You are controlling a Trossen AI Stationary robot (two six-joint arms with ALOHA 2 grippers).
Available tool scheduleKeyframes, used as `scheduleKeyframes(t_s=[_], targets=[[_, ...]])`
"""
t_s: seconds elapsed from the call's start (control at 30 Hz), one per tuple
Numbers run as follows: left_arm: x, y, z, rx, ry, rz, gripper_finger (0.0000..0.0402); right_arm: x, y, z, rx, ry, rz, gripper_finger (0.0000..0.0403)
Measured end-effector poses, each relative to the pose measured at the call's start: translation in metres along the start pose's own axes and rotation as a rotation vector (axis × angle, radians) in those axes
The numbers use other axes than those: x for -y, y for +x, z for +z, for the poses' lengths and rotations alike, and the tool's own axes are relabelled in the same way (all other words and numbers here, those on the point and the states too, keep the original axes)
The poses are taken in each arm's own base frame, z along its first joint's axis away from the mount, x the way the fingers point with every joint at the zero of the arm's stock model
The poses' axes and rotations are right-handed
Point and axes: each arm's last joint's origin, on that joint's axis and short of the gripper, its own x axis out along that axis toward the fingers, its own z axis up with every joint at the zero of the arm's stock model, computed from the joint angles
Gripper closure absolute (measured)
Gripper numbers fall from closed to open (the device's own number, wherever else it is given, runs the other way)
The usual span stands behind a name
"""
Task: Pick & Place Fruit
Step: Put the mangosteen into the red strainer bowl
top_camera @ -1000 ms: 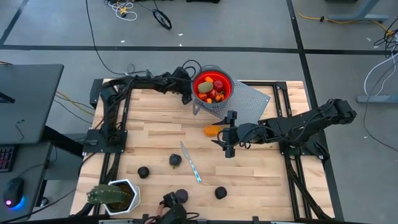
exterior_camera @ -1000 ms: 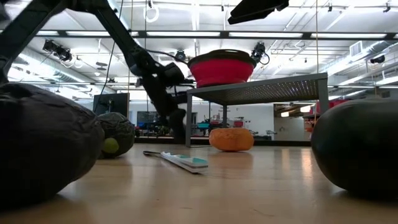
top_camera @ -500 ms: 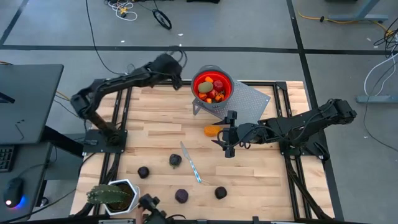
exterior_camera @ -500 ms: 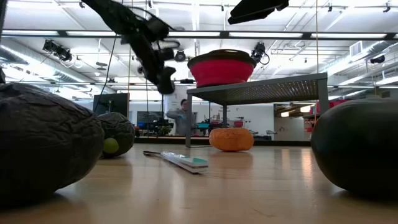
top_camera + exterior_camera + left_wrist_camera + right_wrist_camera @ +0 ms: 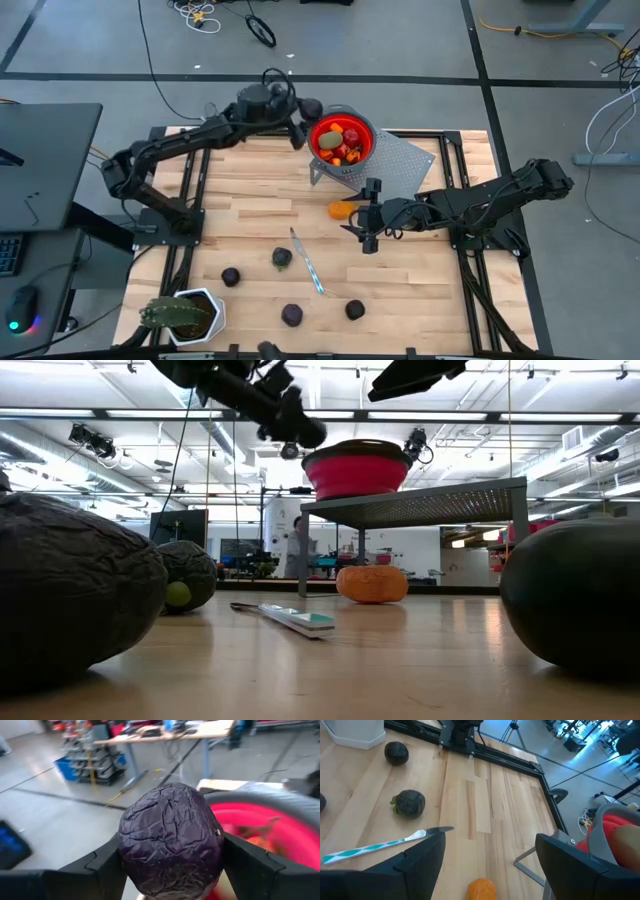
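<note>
Your table (image 5: 250,190) carries a raised metal rack (image 5: 400,165) at the far edge, with a red bowl (image 5: 366,138) of mixed fruit on it. Left hand (image 5: 301,118) sits raised just beside the bowl's rim, clenched on a dark purple fruit (image 5: 171,837). Right hand (image 5: 366,215) hovers mid-table, fingers spread, nothing in it. An orange fruit (image 5: 342,210) lies just beside it. Knife (image 5: 307,262) and four dark fruits (image 5: 282,258) lie scattered nearer you.

A silver-and-teal knife (image 5: 307,261) lies mid-bench (image 5: 250,190). A spiky green plant (image 5: 165,316) in a white pot (image 5: 208,302) stands at one corner.
</note>
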Motion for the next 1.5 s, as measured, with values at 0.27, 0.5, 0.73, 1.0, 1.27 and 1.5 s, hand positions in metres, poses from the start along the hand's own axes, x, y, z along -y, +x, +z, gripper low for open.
scheduleKeyframes(t_s=[0.27,0.5,0.73,1.0,1.27,1.5], targets=[[0.024,0.015,-0.006,-0.005,-0.014,-0.034,0.0114,0.000,0.000,0.000,-0.004,-0.002,0.001,0.0085],[0.026,0.039,-0.017,0.035,-0.029,-0.006,0.0099,0.000,0.000,0.000,0.004,0.000,0.002,0.0085],[0.025,0.038,-0.013,0.075,-0.038,-0.011,0.0063,-0.001,0.000,0.000,-0.003,-0.013,0.003,0.0085],[0.029,0.037,-0.014,0.049,-0.039,-0.006,0.0050,-0.001,0.000,0.000,-0.001,-0.010,0.003,0.0085],[0.029,0.030,-0.008,0.049,-0.014,0.052,0.0053,-0.001,0.000,-0.001,-0.010,-0.017,0.005,0.0085],[0.034,-0.015,0.011,-0.034,-0.034,0.062,0.0064,-0.001,0.000,-0.002,-0.023,-0.023,0.007,0.0085]])
